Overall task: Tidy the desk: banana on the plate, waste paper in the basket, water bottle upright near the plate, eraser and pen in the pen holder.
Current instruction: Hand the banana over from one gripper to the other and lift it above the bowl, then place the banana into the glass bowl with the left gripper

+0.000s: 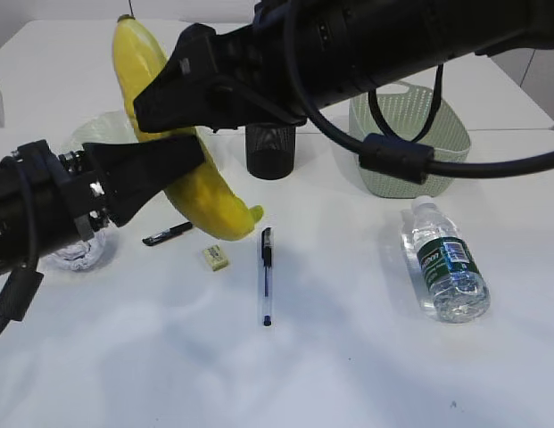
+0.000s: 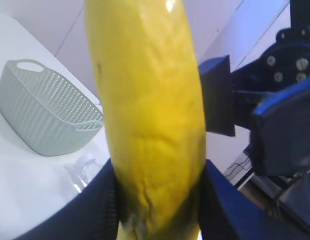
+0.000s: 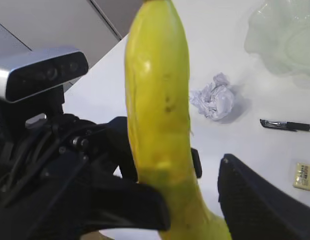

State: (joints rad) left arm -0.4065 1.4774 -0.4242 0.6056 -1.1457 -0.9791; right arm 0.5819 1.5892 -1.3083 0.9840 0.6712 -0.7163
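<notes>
The yellow banana (image 1: 138, 67) stands nearly upright above the desk (image 1: 348, 357), with my left gripper (image 1: 189, 165) shut on its lower half (image 2: 150, 100). My right gripper (image 3: 194, 195) is open around the same banana (image 3: 157, 100), and one finger stands clear of the peel. The plate (image 1: 98, 134) lies behind the left arm. Waste paper (image 3: 214, 97) sits beside the plate (image 3: 284, 35). The eraser (image 1: 215, 258) and a pen (image 1: 266, 276) lie in front of the pen holder (image 1: 270, 152). At the right the water bottle (image 1: 442, 259) lies on its side near the basket (image 1: 410, 143).
A black pen (image 1: 167, 234) lies left of the eraser. The right arm reaches across the back of the desk from the right, above the pen holder. A cable loops down in front of the basket.
</notes>
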